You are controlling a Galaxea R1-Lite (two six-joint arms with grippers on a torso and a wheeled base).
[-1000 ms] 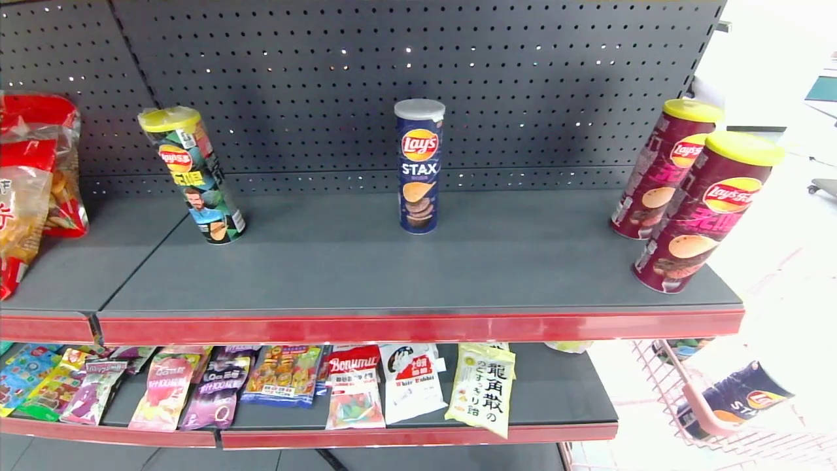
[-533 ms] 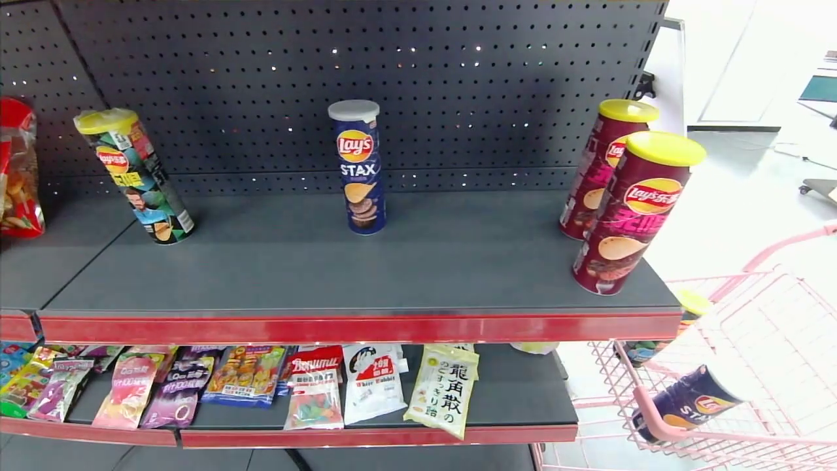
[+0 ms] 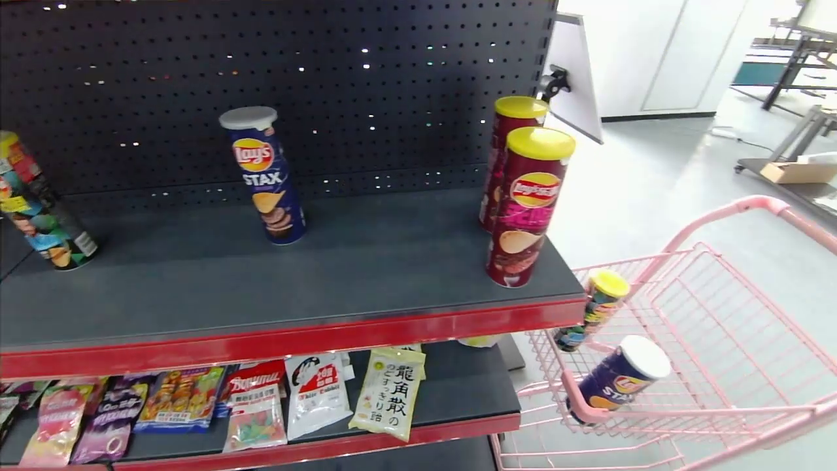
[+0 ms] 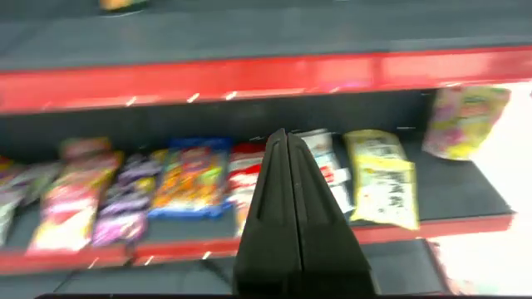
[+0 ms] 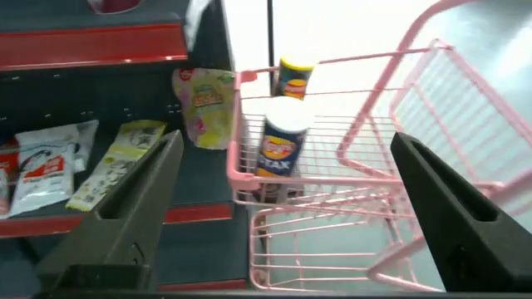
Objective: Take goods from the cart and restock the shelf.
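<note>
Pale grey floor [image 3: 654, 176] runs off to the right of the shelving, and the pink cart [image 3: 758, 204] stands on it, close by the shelf end.

Nearest you, your left hand [image 4: 281, 145] has its fingers pressed flat together with nothing between them. It sits in front of the lower shelf [image 4: 474, 187], facing the row of snack bags [image 4: 191, 178] beneath the red edge.

Your right hand [image 5: 284, 141] is spread wide and carries nothing. Look between its fingers in the right wrist view: the blue can [image 5: 283, 145] is straight ahead, inside the cart against its near wall. It is clear of both fingers and well beyond their tips. In the head view you see it leaning, white lid up, in the cart's near corner on the shelf side. The yellow-lidded can [image 5: 295, 76] leans farther in along that same side of the cart, just past the blue one.

Higher and farther back, the upper shelf [image 3: 261, 288] carries four standing cans:
- the front maroon can [image 3: 526, 209], near the right end and close to the red lip;
- the rear maroon can [image 3: 498, 163], right behind it;
- the shelved blue can [image 3: 265, 176], set toward the back;
- the patterned can [image 3: 39, 209], at the far left.

Behind them all rises the dark pegboard [image 3: 327, 78].
</note>
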